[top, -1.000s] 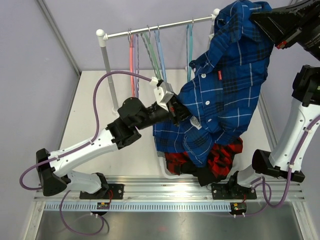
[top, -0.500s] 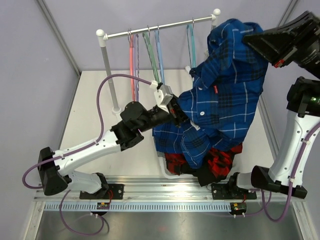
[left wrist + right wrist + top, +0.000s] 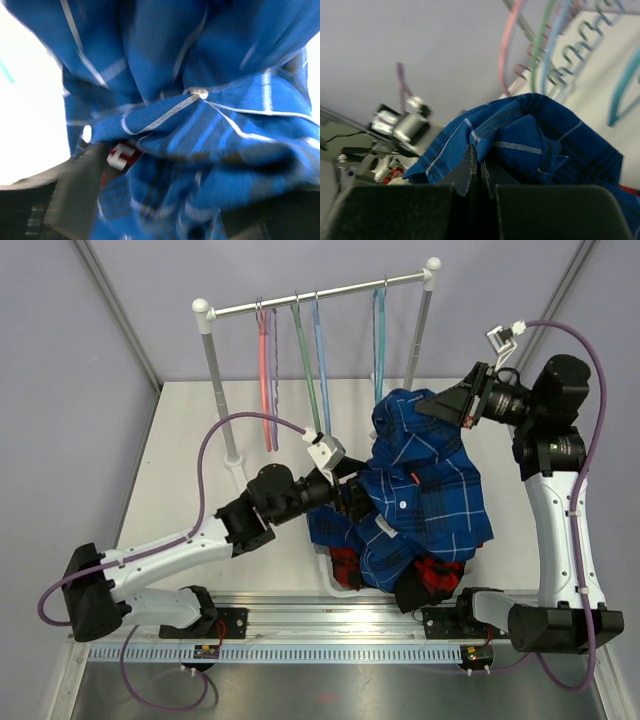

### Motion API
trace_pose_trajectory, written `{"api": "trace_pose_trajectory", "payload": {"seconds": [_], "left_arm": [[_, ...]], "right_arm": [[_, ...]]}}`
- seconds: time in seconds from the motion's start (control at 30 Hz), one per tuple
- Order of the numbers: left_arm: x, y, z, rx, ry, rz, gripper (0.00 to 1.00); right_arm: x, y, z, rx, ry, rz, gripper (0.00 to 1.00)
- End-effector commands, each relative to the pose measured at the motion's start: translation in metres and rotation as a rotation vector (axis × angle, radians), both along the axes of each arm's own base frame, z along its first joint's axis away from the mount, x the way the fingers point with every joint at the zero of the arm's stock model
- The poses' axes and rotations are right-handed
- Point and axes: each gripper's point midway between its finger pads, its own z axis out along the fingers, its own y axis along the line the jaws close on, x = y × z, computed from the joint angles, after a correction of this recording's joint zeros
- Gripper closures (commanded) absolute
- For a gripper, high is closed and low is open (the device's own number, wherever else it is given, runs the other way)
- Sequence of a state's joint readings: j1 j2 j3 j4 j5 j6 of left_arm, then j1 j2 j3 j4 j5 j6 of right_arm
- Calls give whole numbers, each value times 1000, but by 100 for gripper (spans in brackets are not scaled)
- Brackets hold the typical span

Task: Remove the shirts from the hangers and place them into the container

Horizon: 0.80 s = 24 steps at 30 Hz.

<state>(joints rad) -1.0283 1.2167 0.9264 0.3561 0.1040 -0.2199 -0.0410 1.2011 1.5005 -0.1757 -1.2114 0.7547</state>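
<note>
The right claw [image 3: 475, 167] is seen closed, its two fingers pressed together on a fold of the blue plaid shirt [image 3: 530, 140] near the collar. The left claw [image 3: 352, 498] is buried in the same shirt's front edge, lower down. Its jaws are apart, though cloth fills the left wrist view.

Compared with a second ago, the right arm has been brought down from high beside the rail [image 3: 320, 298]. The shirt, then stretched up in the air, is now hanging from the right claw over the container [image 3: 327, 578], of which only a strip of white rim is shown at the shirt's near left. Under it, the red-and-black plaid shirt [image 3: 432, 570] is already in place. The hangers [image 3: 300, 360] are all left bare on the rail. The task is judged nearly done, with only a release and perhaps a tuck-in left.

The whole shirt, both arms and the rim are given only by the top view. The pinch itself is shown only by the right wrist view. A white button [image 3: 200, 93] and a small red label [image 3: 119, 156] are added by the left wrist view, both blurred.
</note>
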Motion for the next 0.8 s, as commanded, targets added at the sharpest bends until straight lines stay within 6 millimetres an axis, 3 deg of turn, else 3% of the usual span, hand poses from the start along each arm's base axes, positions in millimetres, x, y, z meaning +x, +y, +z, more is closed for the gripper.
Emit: {"api": "trace_pose_trajectory", "payload": {"seconds": [0.0,0.07,0.17,0.2,0.4,0.6,0.7,0.77], "left_arm": [[1,30,30,-31,-11,78,5],[-7,45,41,-30,-20,79,1],[-17,65,43,25,-6,89,1],[-18,73,35,75,13,101,1],[-26,121,35,122,20,203,1],[-36,155,48,64,23,263,1],[-42,167,51,32,24,275,1],[-45,172,51,19,26,274,1]], "right_arm": [[2,-8,-51,-170,-92,-64,100],[3,-13,-81,-263,-110,-76,100],[4,-23,-115,-370,-129,-101,100],[5,-25,-122,-389,-125,-111,100],[-3,-20,-146,-443,-185,-56,100],[-31,-2,-128,-442,-377,57,100],[-35,8,-148,-492,-368,103,100],[-40,21,-178,-553,-349,157,100]]}}
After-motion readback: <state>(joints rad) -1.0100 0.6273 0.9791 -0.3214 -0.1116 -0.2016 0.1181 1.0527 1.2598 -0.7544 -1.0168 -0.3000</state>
